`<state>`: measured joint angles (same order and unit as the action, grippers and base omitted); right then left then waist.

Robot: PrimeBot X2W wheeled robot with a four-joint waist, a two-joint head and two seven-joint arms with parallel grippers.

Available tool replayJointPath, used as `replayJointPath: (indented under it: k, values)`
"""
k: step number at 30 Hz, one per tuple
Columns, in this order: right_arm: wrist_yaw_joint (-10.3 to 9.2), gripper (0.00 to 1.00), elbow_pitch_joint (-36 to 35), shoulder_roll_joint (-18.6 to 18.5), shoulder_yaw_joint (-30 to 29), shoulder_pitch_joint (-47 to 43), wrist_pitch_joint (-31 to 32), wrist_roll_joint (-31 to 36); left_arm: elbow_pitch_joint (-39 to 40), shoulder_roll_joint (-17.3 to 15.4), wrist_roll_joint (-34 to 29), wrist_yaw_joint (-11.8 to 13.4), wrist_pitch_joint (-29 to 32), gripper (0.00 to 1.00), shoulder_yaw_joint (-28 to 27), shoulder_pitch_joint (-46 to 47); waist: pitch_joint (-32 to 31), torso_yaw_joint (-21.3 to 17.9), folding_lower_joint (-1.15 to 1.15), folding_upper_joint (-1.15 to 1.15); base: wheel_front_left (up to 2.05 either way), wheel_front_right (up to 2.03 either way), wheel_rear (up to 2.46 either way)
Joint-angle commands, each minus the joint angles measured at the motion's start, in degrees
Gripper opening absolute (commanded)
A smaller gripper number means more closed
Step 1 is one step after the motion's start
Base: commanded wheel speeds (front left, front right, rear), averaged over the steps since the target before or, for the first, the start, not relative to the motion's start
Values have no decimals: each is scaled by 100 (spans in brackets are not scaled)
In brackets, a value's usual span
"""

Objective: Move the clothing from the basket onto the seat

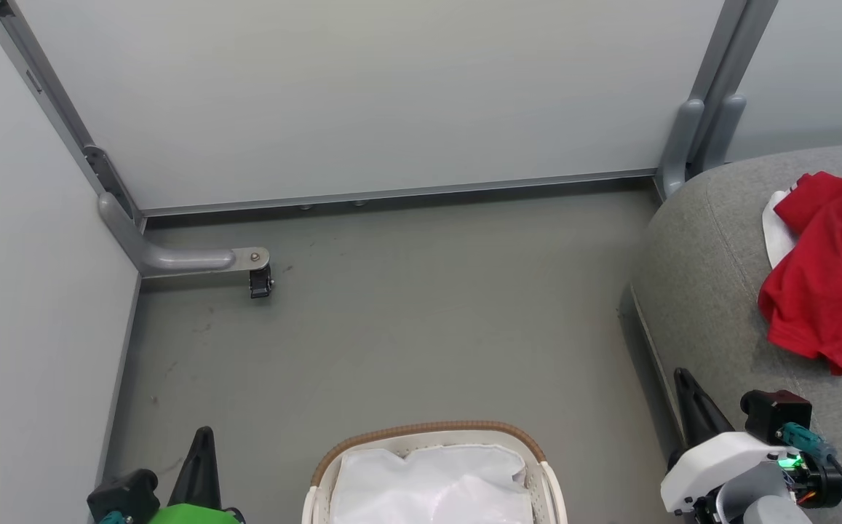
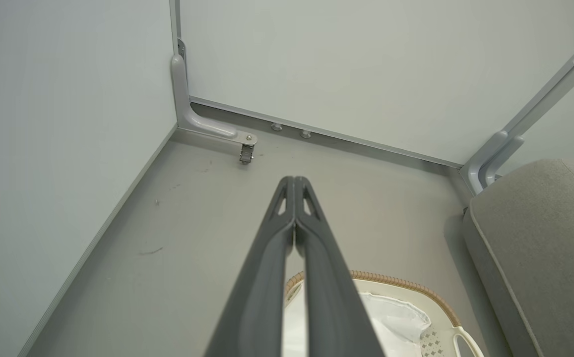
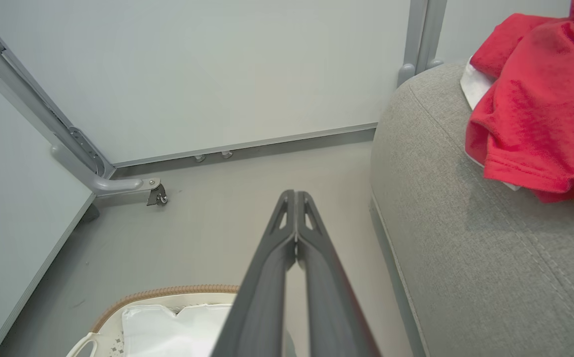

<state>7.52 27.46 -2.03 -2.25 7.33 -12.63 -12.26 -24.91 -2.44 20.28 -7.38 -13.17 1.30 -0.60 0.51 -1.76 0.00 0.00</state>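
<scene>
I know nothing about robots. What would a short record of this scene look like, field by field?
seat: grey, on the robot's right
clothing: red, heaped on the seat
basket: on the floor, white liner inside, no red visible in the part shown
left gripper: shut, holding nothing
right gripper: shut, holding nothing

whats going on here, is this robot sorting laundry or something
A two-armed robot is moving red clothing from a laundry basket onto a grey sofa seat. The clothing lies bunched on the seat, with neither claw touching it. The left claw and right claw are both shut and empty, one on either side of the basket, whose visible inside holds a white cloth liner.
</scene>
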Motion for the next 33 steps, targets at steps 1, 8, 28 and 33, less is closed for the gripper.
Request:
replayJointPath:
  k: [1, 8, 28, 33]
  values:
    - [0, 0, -146, -27, -32, 89, 58, -309, 131, -16, 277, -1, 56, 0, -55, 104, 0, 3, 0, 0, 0, 0, 0]
    - [-1, 0, -292, -35, -45, 46, 213, -1055, 232, -20, 941, -2, 236, 0, -122, 163, -2, 13, 0, 0, 0, 0, 0]
    - [-1, 0, -596, -53, -141, -3, 664, -2926, 472, -30, 2628, -5, 700, 0, -300, 325, -7, 42, 0, 0, 0, 0, 0]
    - [-2, 0, -657, -57, -165, -12, 761, -3319, 522, -33, 2982, -6, 800, 0, -339, 356, -9, 49, 0, 0, 0, 0, 0]
